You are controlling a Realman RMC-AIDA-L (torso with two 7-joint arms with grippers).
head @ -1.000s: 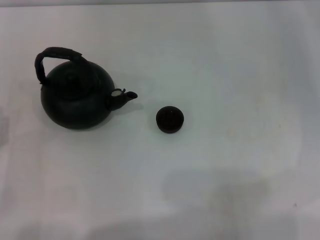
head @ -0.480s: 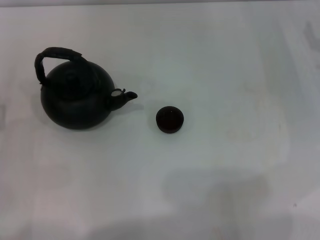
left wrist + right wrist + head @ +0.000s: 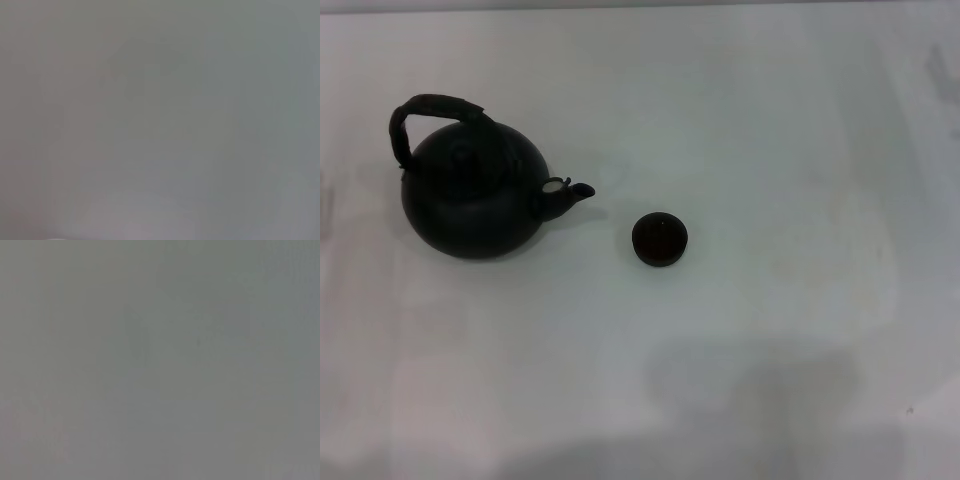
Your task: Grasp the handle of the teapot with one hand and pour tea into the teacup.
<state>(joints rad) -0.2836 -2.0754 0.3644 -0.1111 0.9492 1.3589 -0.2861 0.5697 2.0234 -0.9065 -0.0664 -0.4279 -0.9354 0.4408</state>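
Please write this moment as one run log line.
teapot: upright, left of teacup | handle: free | both arms: out of view | pour: not started

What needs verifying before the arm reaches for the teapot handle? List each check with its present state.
1. Teapot upright on the table: ok.
2. Handle standing up over the lid, nothing on it: ok.
3. Spout turned toward the teacup: ok.
4. Teacup upright, apart from the teapot, mouth uncovered: ok.
5. Left gripper and right gripper placement: cannot tell; neither shows in the head view, and both wrist views show only plain grey.
6. Tea level in the teapot: cannot tell, lid on.
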